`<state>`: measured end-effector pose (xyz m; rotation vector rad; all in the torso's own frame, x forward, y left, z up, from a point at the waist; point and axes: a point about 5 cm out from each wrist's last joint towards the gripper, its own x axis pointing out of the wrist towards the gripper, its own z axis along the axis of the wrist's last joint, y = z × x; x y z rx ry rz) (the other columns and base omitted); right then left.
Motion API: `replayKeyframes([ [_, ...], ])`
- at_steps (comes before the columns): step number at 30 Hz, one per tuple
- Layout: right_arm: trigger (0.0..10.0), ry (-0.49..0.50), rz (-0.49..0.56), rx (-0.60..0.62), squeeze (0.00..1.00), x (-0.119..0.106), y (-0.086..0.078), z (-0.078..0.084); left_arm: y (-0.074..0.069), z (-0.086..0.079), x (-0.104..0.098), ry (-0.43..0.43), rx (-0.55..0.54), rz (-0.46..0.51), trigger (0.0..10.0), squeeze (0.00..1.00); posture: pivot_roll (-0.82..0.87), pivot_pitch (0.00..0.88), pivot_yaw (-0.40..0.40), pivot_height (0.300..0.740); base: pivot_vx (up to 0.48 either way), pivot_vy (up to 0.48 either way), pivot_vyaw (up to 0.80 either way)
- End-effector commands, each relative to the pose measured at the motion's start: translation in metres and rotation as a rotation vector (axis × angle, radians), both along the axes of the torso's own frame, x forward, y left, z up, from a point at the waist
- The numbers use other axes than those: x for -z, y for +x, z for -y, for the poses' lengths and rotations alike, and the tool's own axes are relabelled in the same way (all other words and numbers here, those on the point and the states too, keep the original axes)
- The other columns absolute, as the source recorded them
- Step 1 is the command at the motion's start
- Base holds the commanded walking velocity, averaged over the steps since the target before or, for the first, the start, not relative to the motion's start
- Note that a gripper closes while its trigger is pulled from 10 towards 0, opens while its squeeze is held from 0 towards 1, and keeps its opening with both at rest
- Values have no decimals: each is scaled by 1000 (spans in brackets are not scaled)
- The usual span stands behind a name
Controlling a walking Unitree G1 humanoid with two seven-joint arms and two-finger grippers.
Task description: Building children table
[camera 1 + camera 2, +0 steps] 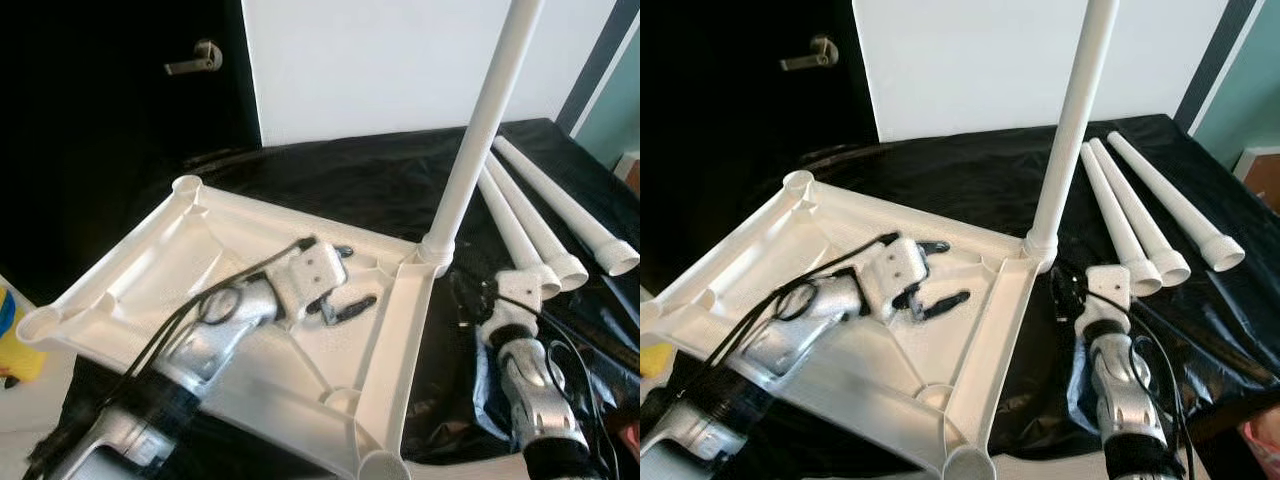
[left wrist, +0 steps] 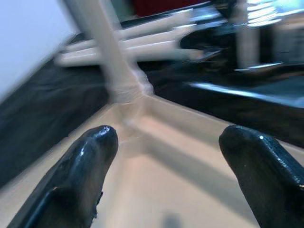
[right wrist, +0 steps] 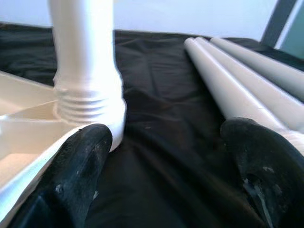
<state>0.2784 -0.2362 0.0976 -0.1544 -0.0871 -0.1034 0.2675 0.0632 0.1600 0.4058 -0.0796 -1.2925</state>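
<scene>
With one leg [image 1: 478, 130] screwed into the upturned tabletop [image 1: 390, 340], I hold both grippers, left [image 1: 335, 295] and right [image 3: 166, 156], open and empty; next I must grasp a loose leg [image 1: 520, 225]

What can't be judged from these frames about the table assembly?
- Top of the standing leg: cut off by the upper edge in both eye views.
- Whether its thread is fully seated: right wrist view shows thread still exposed, socket depth hidden.
- Left wrist view: motion blur smears the tabletop corner and the loose legs.
</scene>
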Motion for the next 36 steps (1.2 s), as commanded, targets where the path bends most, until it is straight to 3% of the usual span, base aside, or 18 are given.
replayKeyframes([
  [1, 10000, 16, 22, 6, 0, -4, -3, -1, -9, -1, 1, 17, 78, -36, 10000, 0, -45, 11, 22, 740, 0, 0, 0],
  [5, 10000, 14, 44, 2, 0, -9, -5, -3, -19, -5, 12, 79, 120, -53, 10000, 0, -49, 17, 19, 740, 0, 0, 0],
  [12, 10000, 6, 60, -11, 0, -16, -7, -2, -34, -15, 13, 82, 151, -144, 10000, 0, -50, 22, 15, 740, 0, 0, 0],
  [14, 10000, -15, 62, -6, 0, -21, -6, 6, -54, -36, 21, 162, 186, -247, 10000, 0, -42, 27, 7, 740, 0, 0, 0],
  [21, 10000, -25, 65, -8, 0, -26, -3, 9, -64, -52, 29, 232, 156, -306, 10000, 0, -35, 31, -1, 740, 0, 0, 0],
  [30, 10000, -33, 62, -24, 0, -29, 0, 9, -70, -64, 34, 332, 94, -312, 10000, 0, -28, 33, -10, 740, 0, 0, 0],
  [33, 10000, -34, 68, -27, 0, -32, 4, 9, -56, -68, 47, 442, 3, -201, 10000, 0, -25, 30, -16, 740, 0, 0, 0],
  [36, 10000, -35, 73, -29, 0, -34, 6, 8, -45, -68, 53, 480, -67, -174, 10000, 0, -27, 29, -14, 740, 0, 0, 0],
])
